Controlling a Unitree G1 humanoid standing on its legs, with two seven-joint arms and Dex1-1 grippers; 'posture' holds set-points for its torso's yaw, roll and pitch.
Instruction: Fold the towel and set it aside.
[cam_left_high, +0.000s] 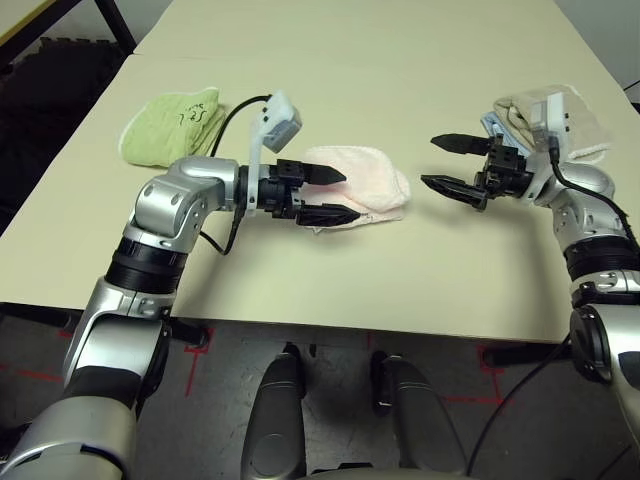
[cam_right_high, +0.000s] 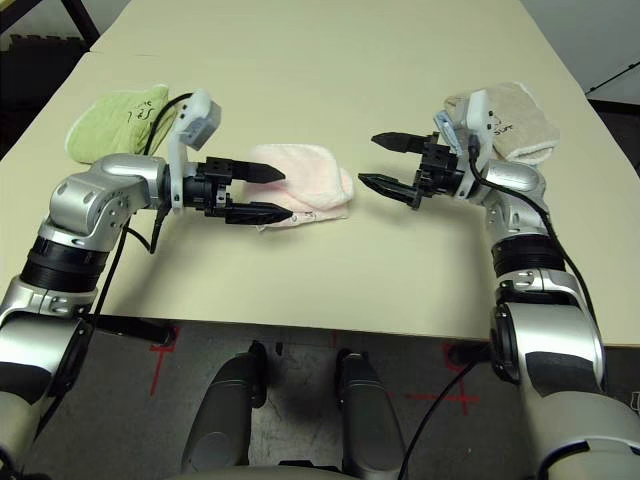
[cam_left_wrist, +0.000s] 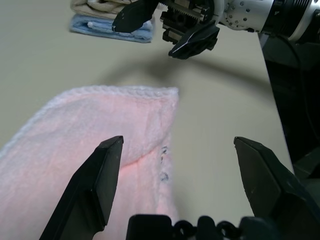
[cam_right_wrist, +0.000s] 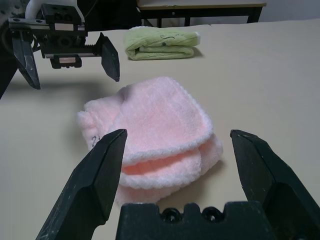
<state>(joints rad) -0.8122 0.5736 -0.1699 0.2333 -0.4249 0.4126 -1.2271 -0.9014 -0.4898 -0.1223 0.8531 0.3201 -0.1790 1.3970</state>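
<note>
Left eye view showed the cream counter (cam_left_high: 330, 270) carrying everything, with the pale pink towel (cam_left_high: 372, 180) lying folded near its middle, between the two arms. Its layers were stacked, white scalloped edging at the rims, and small dark marks on one edge were too small to read. At the far left lay a folded light green towel (cam_left_high: 170, 125) with dark handwriting on top, not legible. At the far right sat a stack of beige and blue folded towels (cam_left_high: 590, 125), partly behind the right arm. The left pincer (cam_left_high: 335, 195) pointed at the pink towel's left end, its black fingers spread wide, gripping nothing. The right pincer (cam_left_high: 445, 165) faced it from just right of the towel, fingers likewise wide apart and empty
</note>
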